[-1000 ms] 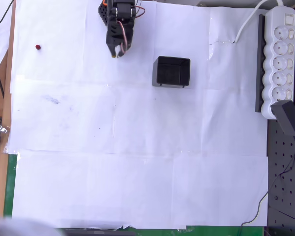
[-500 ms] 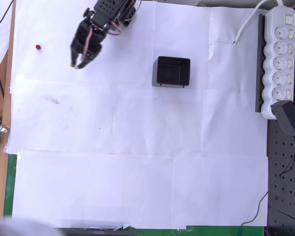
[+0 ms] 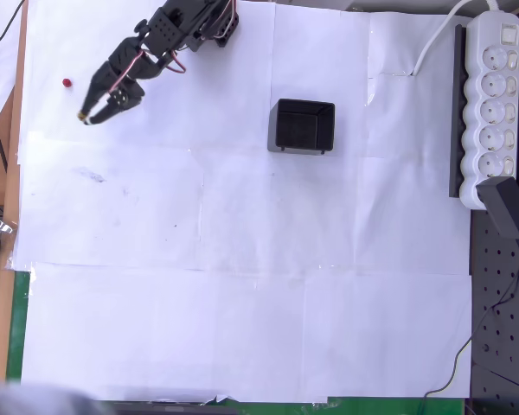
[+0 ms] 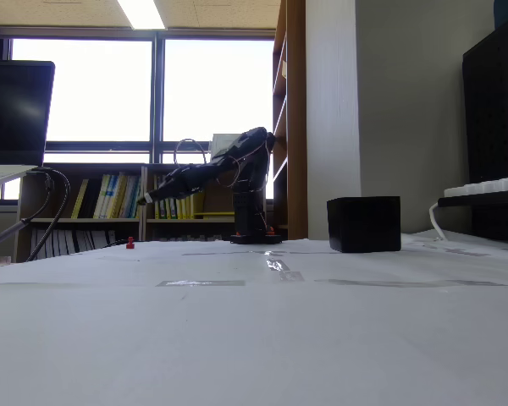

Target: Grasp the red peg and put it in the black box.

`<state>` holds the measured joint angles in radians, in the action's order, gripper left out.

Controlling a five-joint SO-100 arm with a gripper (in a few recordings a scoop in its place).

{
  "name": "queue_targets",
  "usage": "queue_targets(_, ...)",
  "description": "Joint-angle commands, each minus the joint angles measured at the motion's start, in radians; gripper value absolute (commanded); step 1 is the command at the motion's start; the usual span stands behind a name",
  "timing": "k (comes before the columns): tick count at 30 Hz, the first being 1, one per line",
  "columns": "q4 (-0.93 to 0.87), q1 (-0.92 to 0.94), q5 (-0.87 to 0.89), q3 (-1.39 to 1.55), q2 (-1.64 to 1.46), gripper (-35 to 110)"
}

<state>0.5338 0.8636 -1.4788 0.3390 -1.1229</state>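
Paper-covered table (image 3: pixel 242 328) takes up most of the overhead view, white sheets taped edge to edge, wide bare room across the middle and lower part. White power strip (image 3: pixel 493 104) lies along the right edge w/ a black adapter (image 3: pixel 509 212) just below it, both well apart from the work area. Arm (image 3: pixel 169 30) reaches from its base at the top edge down and to the left in the overhead view; in the fixed view it is stretched out level, above the table. Black box (image 3: pixel 304 126) sits right of the arm base, mouth up, thick walls, free paper on all sides, so approach from above looks unobstructed. Gripper (image 3: pixel 86 117) hangs near the peg, a bit below and right of it in the overhead view, not touching; whether its jaws are parted or closed can't be told, too small and dark. Red peg (image 3: pixel 67 83) rests on the paper near the left edge of the sheets, far from the box; in the fixed view it shows as a small red speck (image 4: pixel 130 244) on the table under the gripper tip. Judging by size, peg is prob. very light and rigid, roundish so may roll or squirt out if pinched off-centre; best taken across its middle, fingers straddling it from above. Paper edge and table edge are close on the left, so a nudged peg could roll off.
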Motion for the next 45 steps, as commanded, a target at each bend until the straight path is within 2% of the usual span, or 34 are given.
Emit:
queue_targets(1,0.196,0.026,-0.04,-0.054,-0.031,0)
queue_targets(13,0.881,0.129,-0.19,-0.397,-0.29,1)
queue_targets(19,0.864,0.12,-0.19,-0.397,-0.39,0)
queue_targets(30,0.753,0.268,-0.218,-0.391,-0.425,2)
queue_targets(38,0.727,0.374,-0.245,-0.37,-0.518,8)
queue_targets(41,0.765,0.383,-0.233,-0.354,-0.581,19)
queue_targets(45,0.785,0.373,-0.175,-0.35,-0.598,23)
